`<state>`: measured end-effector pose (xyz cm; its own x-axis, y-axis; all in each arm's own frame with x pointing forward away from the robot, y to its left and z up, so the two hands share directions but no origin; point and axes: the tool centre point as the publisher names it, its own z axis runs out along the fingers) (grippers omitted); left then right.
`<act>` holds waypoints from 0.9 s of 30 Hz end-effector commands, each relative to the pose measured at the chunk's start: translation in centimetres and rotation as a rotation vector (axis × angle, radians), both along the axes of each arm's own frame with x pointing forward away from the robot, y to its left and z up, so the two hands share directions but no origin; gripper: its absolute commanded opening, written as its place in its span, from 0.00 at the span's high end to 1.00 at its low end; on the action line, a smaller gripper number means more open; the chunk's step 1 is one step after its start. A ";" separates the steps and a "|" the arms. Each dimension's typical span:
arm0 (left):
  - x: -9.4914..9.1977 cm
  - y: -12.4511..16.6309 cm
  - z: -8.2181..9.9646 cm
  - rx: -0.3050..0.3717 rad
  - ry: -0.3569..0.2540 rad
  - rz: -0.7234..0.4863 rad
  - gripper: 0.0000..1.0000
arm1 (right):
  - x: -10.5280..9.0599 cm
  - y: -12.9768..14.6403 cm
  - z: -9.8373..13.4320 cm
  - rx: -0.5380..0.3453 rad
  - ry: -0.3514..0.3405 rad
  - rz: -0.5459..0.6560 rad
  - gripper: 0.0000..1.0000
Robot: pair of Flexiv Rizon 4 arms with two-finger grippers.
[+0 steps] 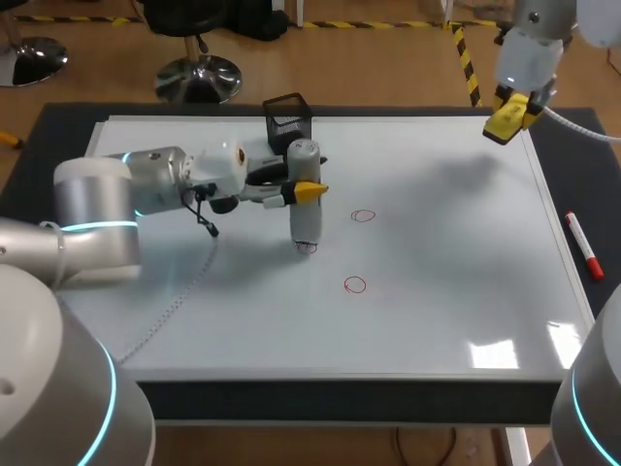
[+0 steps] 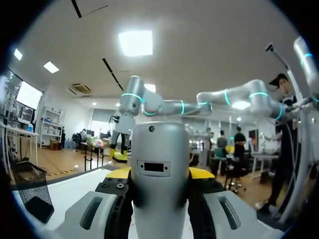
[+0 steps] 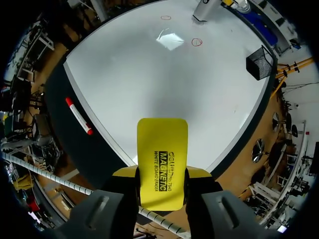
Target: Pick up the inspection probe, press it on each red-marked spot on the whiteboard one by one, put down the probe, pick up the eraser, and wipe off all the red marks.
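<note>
The grey cylindrical probe (image 1: 305, 199) is held upright just above the whiteboard (image 1: 437, 301), its tip over a red mark (image 1: 308, 249). My left gripper (image 1: 309, 191) is shut on the probe's upper part; in the left wrist view the probe (image 2: 159, 169) fills the gap between the yellow tips. Two more red circles (image 1: 363, 216) (image 1: 355, 284) lie to the right of the probe. Above the board's far right corner, my right gripper (image 1: 514, 109) is shut on the yellow eraser (image 1: 506, 120). In the right wrist view the eraser (image 3: 162, 159) sticks out between the fingers, high above the board.
A black mesh basket (image 1: 288, 116) stands at the board's far edge, just behind the probe. A red-capped marker (image 1: 584, 245) lies on the dark mat right of the board. The board's right half is bare white surface.
</note>
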<state>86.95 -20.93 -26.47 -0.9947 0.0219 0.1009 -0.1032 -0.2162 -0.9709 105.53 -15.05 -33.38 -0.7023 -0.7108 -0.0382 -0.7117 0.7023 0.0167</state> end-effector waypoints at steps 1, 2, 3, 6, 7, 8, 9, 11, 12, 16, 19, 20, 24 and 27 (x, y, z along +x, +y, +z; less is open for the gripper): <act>0.7 -0.1 -0.9 -0.017 -0.003 -0.018 1.00 | 0.0 0.0 0.1 -0.004 0.001 0.002 1.00; 0.8 0.0 -1.0 -0.017 -0.003 -0.020 1.00 | 0.0 0.0 0.1 -0.004 0.001 0.002 1.00; 0.8 0.0 -1.1 -0.019 -0.004 -0.021 1.00 | 0.0 0.0 0.1 -0.004 0.001 0.002 1.00; 0.9 0.0 -1.4 -0.022 -0.004 -0.023 1.00 | 0.0 0.0 0.1 -0.004 0.001 0.002 1.00; 0.9 0.0 -1.5 -0.023 -0.004 -0.024 1.00 | 0.0 0.0 0.1 -0.004 0.001 0.002 1.00; 0.9 0.0 -1.7 -0.023 -0.002 -0.025 1.00 | 0.0 0.0 0.1 -0.004 0.001 0.002 1.00; 0.9 0.0 -1.8 -0.024 -0.001 -0.026 1.00 | 0.0 0.0 0.1 -0.004 0.001 0.002 1.00; 0.8 0.0 -1.8 -0.023 0.000 -0.028 1.00 | 0.0 0.0 0.1 -0.004 0.001 0.002 1.00; 0.7 -0.1 -1.9 -0.022 -0.001 -0.029 1.00 | 0.0 0.0 0.1 -0.004 0.001 0.002 1.00; 0.4 0.1 -2.3 -0.012 0.002 -0.034 1.00 | 0.0 0.0 0.1 -0.004 0.001 0.002 1.00; 0.4 0.2 -2.4 -0.005 0.004 -0.032 1.00 | 0.0 0.0 0.1 -0.004 0.001 0.002 1.00; 0.3 0.3 -2.3 0.000 0.001 -0.032 1.00 | 0.0 0.0 0.1 -0.004 0.001 0.002 1.00; 0.1 0.5 -2.3 0.034 -0.015 -0.037 1.00 | 0.0 0.0 0.1 -0.004 0.001 0.002 1.00; 0.0 0.7 -2.3 0.049 -0.020 -0.035 1.00 | 0.0 0.0 0.1 -0.004 0.001 0.002 1.00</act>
